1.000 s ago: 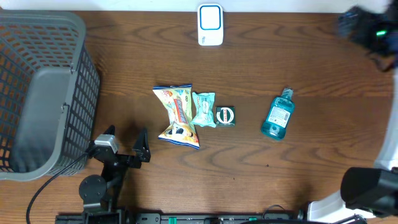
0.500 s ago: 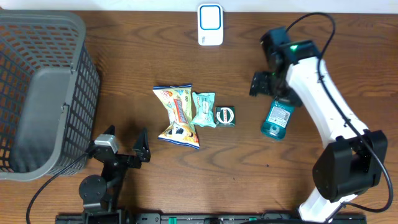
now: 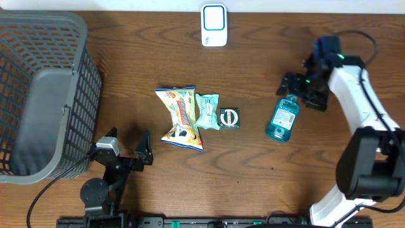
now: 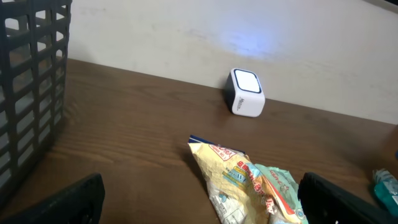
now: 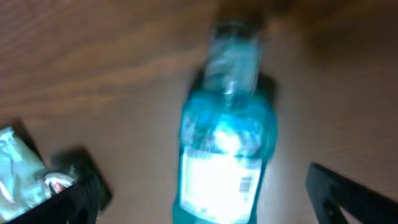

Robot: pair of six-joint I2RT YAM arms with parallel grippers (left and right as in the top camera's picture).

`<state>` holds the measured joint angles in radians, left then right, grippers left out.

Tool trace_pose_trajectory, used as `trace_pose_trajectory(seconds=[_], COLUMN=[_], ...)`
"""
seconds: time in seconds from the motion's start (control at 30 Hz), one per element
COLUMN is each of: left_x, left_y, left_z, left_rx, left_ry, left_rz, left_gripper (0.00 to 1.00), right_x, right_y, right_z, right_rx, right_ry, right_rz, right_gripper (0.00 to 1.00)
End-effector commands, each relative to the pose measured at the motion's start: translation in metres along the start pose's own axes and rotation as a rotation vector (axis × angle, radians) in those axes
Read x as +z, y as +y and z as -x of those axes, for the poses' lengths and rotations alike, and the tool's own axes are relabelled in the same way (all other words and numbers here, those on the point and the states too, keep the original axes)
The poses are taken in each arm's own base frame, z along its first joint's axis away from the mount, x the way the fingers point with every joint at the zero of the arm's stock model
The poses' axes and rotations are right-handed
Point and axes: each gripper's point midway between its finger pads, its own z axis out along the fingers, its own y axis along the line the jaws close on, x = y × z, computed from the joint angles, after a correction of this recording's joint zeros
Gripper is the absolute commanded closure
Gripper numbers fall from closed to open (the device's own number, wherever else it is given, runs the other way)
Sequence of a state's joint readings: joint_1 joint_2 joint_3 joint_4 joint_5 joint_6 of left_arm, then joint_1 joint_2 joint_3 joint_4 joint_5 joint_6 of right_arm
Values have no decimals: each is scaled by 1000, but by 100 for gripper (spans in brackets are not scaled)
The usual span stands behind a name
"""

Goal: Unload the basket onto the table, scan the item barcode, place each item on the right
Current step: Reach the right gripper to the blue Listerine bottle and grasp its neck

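Two arms at the desk (image 3: 253, 177). Right gripper (image 3: 302, 92) spread wide, empty, above the cap end of the blue bottle (image 3: 283, 120). Bottle lies flat, label up, toward the desk's right edge. Left gripper (image 3: 128, 144) also wide apart, empty, near the front edge. Scanner (image 3: 214, 25) at middle of far edge

Overhead view: bright, even light, only soft shadows on the worktop (image 3: 126, 57). Left wrist sharp, with a pale bluish glow on the wall (image 4: 249, 43) above the scanner (image 4: 247, 92). Right wrist badly motion-blurred, blue bottle (image 5: 227, 149) smeared, white glare on its label.
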<state>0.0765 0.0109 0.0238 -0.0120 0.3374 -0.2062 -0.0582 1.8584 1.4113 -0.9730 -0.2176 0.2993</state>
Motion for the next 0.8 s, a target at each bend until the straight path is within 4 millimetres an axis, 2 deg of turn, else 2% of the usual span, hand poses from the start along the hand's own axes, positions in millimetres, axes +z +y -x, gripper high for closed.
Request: trace_pose_trajectory(seconds=[0.0,0.13,0.37,0.5,0.6,0.77], left_x=[1,1,1,1,1,1], left_y=[2,2,2,2,2,2], left_z=[-15,-15,-15,-15,-15,-15], left_rx=[-10,-10,-10,-10,-10,-10], left_ry=[44,44,44,44,44,44], left_rz=[0,0,0,0,0,0], left_gripper=[2,2,2,2,2,2], right_x=[12,29,63,80,88,91], right_y=[-7,-10,-8,-27,-44,-47], right_z=[-8,-4,-15,-23,-29,-32], right_rx=[-20,-42,-94,-66,-56,-71], right_ry=[31,-25,-79,-86,-82,-82], right_rz=[212,287,311,221,138,126], right_gripper=[1,1,1,1,10,23])
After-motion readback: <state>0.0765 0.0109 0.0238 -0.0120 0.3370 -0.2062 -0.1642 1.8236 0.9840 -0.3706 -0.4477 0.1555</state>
